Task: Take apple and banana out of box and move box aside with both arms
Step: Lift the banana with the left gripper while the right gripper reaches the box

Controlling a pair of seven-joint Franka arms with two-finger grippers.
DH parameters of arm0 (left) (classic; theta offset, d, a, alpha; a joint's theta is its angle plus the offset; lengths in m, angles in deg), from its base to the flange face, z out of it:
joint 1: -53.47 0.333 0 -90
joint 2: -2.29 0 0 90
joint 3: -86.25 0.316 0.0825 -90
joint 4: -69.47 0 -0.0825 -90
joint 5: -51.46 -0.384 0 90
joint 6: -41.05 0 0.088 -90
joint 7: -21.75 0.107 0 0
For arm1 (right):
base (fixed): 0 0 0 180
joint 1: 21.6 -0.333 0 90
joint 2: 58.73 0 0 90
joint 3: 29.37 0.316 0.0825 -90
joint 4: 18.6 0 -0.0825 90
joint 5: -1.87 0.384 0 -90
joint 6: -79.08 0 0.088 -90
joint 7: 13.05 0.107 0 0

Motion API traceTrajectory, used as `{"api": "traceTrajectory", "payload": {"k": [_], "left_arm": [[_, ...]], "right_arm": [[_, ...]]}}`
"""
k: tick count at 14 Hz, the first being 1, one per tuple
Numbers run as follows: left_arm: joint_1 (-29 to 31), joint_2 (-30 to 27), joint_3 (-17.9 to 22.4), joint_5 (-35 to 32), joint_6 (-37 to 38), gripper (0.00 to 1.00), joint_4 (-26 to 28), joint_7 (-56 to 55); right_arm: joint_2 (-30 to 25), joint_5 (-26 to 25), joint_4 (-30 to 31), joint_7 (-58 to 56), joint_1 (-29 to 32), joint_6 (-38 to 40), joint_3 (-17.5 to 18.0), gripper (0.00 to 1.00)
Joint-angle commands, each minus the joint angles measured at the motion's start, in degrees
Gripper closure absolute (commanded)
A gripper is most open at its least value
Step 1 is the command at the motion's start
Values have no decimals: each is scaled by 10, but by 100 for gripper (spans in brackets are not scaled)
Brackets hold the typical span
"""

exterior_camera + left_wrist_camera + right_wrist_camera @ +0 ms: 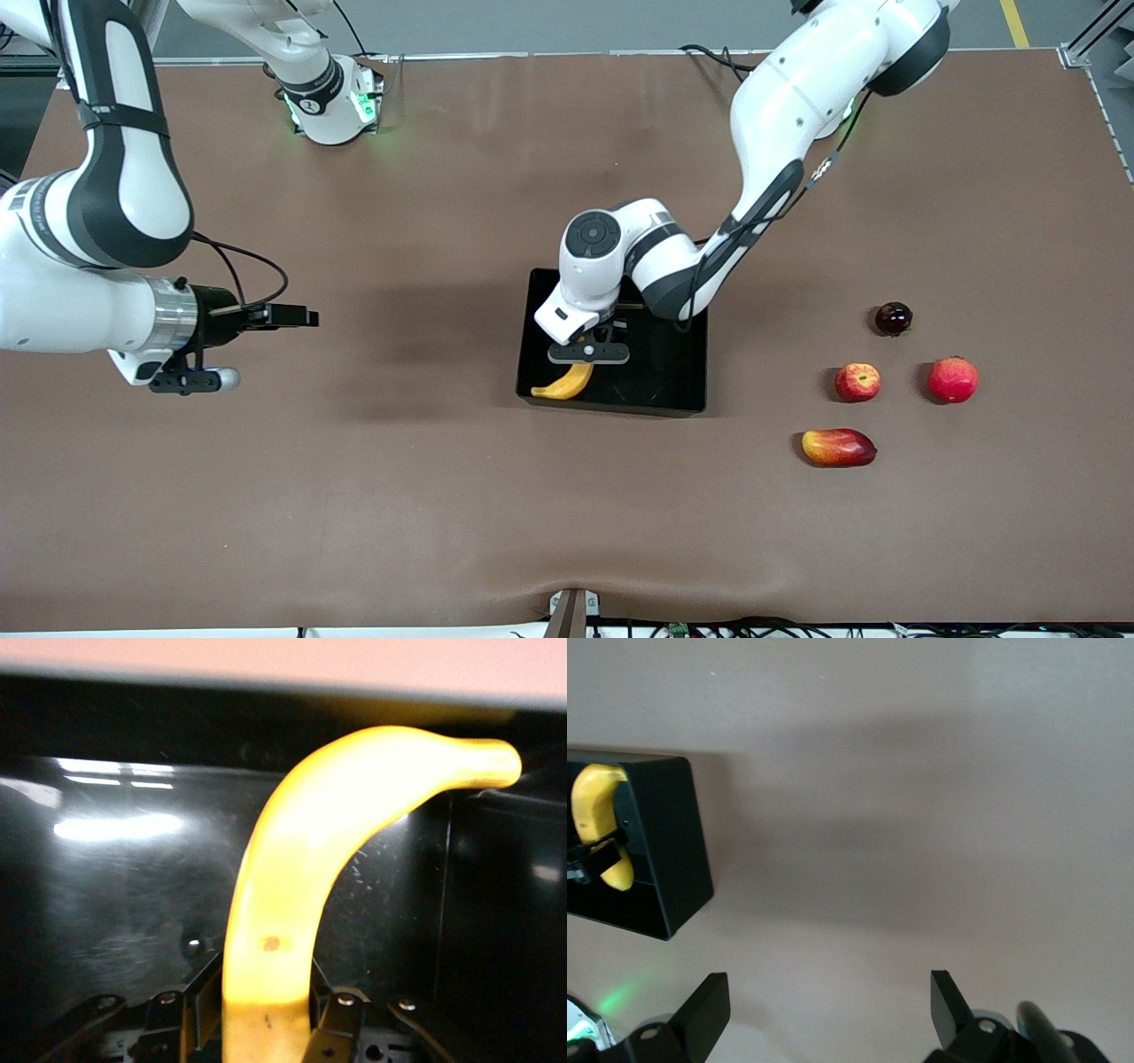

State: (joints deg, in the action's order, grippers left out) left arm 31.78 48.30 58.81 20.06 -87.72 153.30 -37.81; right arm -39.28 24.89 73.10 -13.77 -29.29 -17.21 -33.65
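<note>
Brown table [399, 496], box [682, 372], apple [857, 382], mango [838, 447]

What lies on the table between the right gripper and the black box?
Nothing: in the front view the brown table is bare between the open right gripper and the black box, where the left gripper holds the banana.

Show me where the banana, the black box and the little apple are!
banana [567, 384]: front view, middle of its yellow curve.
black box [673, 409]: front view, wall nearest the camera.
little apple [858, 382]: front view, middle of its red skin.
</note>
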Motion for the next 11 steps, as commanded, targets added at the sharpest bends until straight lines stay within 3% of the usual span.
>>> {"api": "traceTrajectory", "payload": {"k": [1,5,8,11], "left_arm": [[22,-64,0,-9,46,100,19,5],[125,-159,-23,24,79,100,75,49],[232,-181,-60,28,85,100,108,80],[298,-181,-63,27,88,100,111,83]], "right_arm": [[1,30,2,61,-42,-27,-5,0],[34,33,2,145,-129,-121,-5,0],[87,33,1,211,-207,-231,-5,0],[140,32,-5,249,-254,-314,-5,0]]}}
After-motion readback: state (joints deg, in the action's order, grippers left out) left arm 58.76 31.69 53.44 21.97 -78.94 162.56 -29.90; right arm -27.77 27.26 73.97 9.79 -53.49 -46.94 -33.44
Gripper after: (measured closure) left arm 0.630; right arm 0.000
